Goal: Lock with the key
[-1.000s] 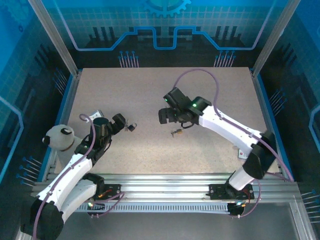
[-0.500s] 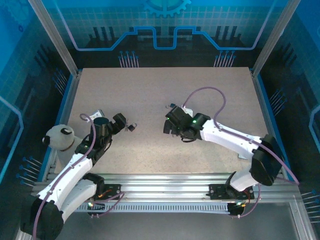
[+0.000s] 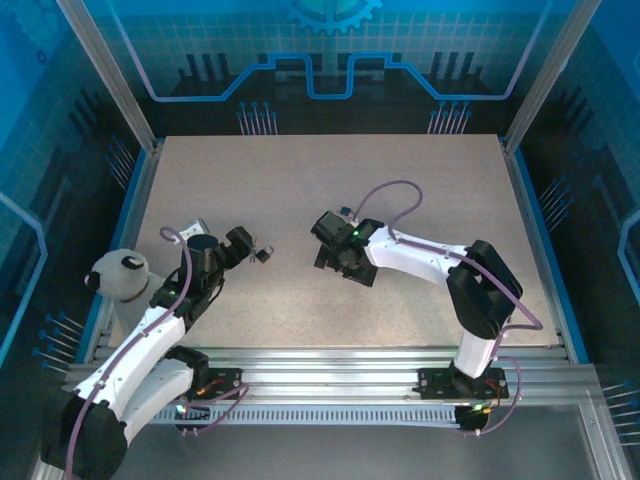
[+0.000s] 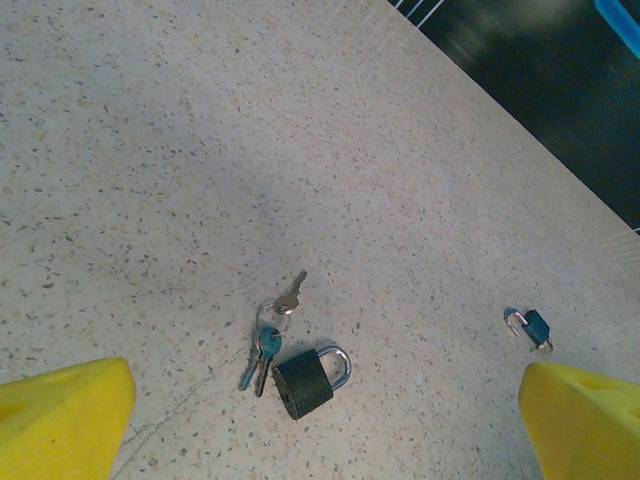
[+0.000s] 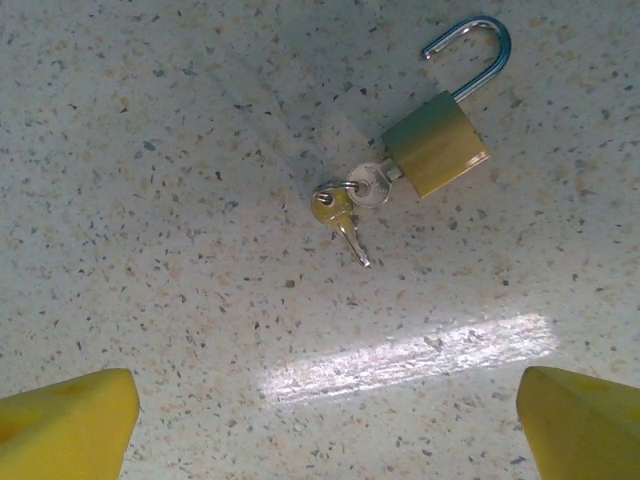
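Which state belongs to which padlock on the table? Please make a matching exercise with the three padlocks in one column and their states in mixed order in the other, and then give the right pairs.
Things:
1. brass padlock
2. dark padlock
3. small blue padlock

States:
A. shackle closed, bunch of keys lying right beside it
B. lies farthest back on the table, a key right at its base
C. shackle swung open, a key at its base

Pairs: 1-C; 2-A; 3-B.
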`<action>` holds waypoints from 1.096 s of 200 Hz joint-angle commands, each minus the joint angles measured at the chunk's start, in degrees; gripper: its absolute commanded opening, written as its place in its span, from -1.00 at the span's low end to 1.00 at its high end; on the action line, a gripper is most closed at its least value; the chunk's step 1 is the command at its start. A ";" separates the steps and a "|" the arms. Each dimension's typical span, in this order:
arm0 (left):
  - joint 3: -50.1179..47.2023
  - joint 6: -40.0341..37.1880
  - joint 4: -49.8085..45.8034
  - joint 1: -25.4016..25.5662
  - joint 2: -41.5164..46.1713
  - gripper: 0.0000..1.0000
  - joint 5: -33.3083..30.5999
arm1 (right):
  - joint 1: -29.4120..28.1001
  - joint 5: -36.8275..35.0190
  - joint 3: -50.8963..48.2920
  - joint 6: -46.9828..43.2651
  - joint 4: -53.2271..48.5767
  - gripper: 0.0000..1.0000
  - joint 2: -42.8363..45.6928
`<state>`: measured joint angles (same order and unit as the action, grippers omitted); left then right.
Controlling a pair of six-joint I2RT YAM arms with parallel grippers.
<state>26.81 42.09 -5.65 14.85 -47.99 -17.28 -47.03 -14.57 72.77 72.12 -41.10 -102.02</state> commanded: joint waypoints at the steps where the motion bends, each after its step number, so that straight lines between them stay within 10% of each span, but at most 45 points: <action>1: -0.97 0.45 1.52 0.44 -0.21 0.98 0.60 | 1.88 1.62 1.40 2.85 0.03 0.92 -2.47; 219: -0.88 0.04 2.14 0.41 -1.13 0.98 0.95 | 9.89 4.51 2.59 1.15 5.06 0.42 -8.89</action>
<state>26.81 42.06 -4.60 14.85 -48.82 -17.08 -38.06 -10.33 73.65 73.56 -35.86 -109.40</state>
